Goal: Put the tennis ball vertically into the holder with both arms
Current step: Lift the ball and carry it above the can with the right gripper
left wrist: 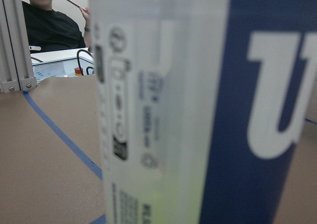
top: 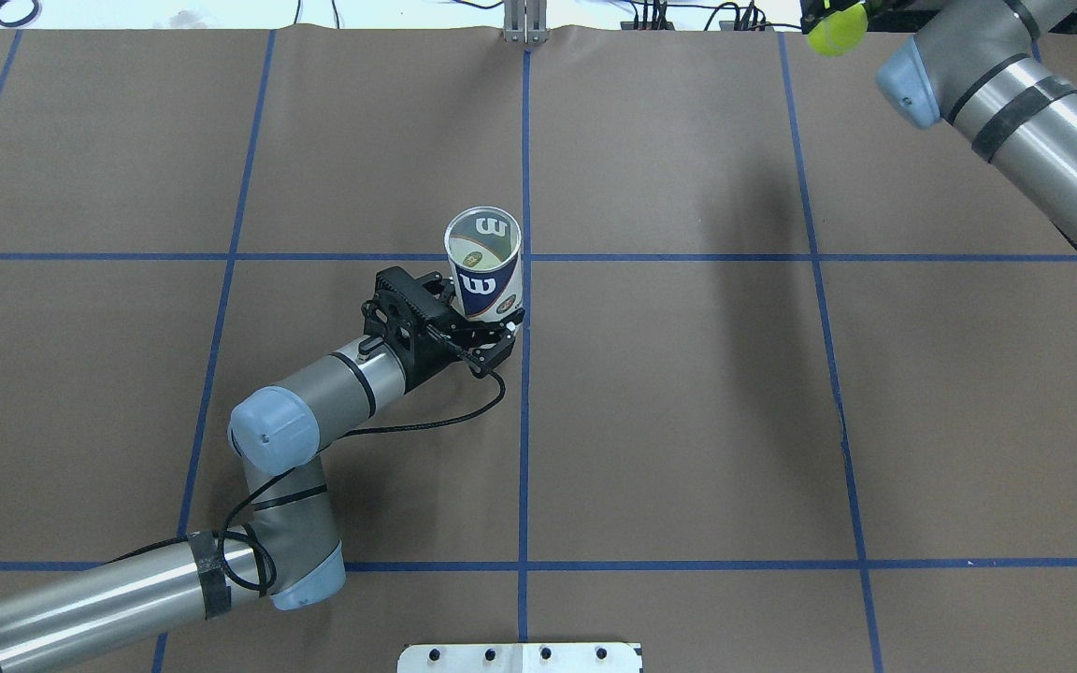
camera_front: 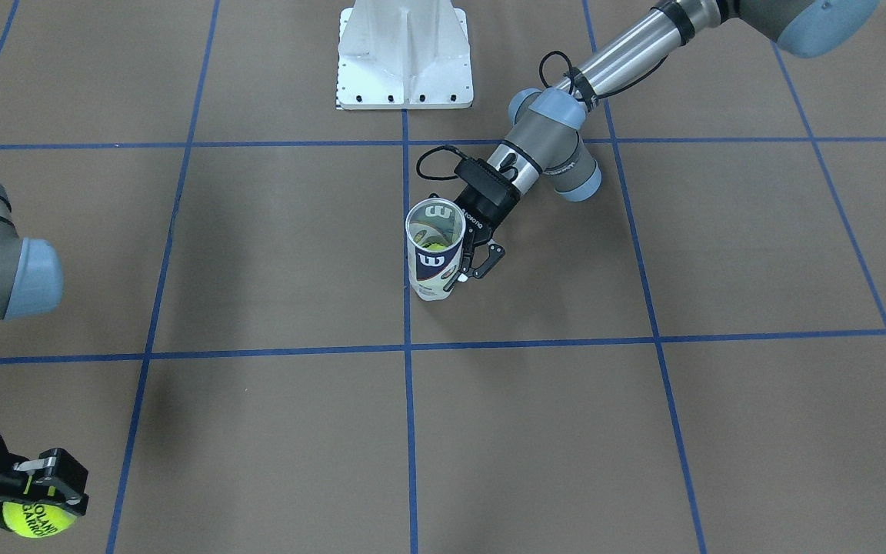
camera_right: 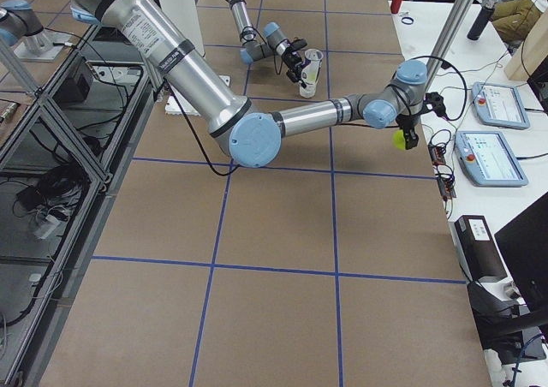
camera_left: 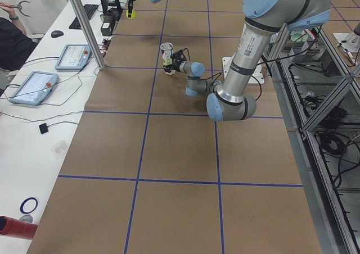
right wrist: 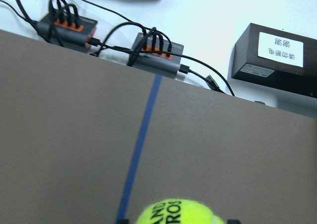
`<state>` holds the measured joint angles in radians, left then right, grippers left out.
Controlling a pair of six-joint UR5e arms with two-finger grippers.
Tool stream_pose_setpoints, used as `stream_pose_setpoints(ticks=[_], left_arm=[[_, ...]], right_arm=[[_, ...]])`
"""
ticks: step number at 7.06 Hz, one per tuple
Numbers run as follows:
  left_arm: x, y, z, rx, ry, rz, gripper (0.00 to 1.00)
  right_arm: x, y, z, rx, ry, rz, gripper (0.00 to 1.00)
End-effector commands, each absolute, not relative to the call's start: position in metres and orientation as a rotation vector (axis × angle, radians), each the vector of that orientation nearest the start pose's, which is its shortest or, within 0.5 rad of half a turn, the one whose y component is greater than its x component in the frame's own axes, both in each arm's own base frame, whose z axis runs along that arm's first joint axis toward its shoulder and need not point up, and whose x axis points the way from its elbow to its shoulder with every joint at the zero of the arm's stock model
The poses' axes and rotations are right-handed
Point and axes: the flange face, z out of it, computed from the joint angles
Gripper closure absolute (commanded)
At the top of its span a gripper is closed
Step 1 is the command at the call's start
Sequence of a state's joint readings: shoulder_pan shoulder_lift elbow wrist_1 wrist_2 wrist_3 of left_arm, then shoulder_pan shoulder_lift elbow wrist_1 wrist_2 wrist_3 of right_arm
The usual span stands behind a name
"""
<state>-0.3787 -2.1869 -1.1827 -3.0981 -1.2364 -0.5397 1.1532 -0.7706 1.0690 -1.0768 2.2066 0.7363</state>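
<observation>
The tennis ball [camera_front: 38, 517] sits clamped between the fingers of the right claw [camera_front: 35, 504], which is closed to the ball's width and grips it across its diameter. The ball is judged light, slightly springy and felt-covered, so it should hold well under modest pressure. The holder [top: 484, 266] stands upright between the fingers of the left claw [top: 492, 336], which closes on its lower wall and leaves the silver-rimmed mouth clear above. A yellow-green shape, probably another ball, shows inside near the bottom. The holder is judged to be thin, smooth plastic that is light, easily tipped and prone to denting if squeezed hard, so the low side grip suits it. The holder is well apart from the right claw, toward the table's middle. The table [camera_front: 720, 431] is flat, covered in brown paper with a blue tape grid, and open between the two claws. Cable hubs [right wrist: 156, 53] lie just past the table edge beyond the right claw.
</observation>
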Motion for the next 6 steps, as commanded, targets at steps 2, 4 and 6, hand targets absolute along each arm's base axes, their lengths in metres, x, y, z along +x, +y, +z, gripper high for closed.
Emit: stream_pose_setpoints(ticks=[2,4,6], left_arm=[[0.592,-0.412,0.305,1.304,1.167,0.183,0.23],[0.593,-0.411,0.305,1.303,1.168,0.184,0.23],[0.593,-0.411,0.305,1.303,1.168,0.184,0.23]], right_arm=[[-0.367,-0.680,0.111,0.057,-1.256,0.229,1.00],[-0.393,-0.627,0.070,0.058,-1.282,0.165,1.00],[-0.411,-0.572,0.041,0.017,-1.281,0.109,1.00]])
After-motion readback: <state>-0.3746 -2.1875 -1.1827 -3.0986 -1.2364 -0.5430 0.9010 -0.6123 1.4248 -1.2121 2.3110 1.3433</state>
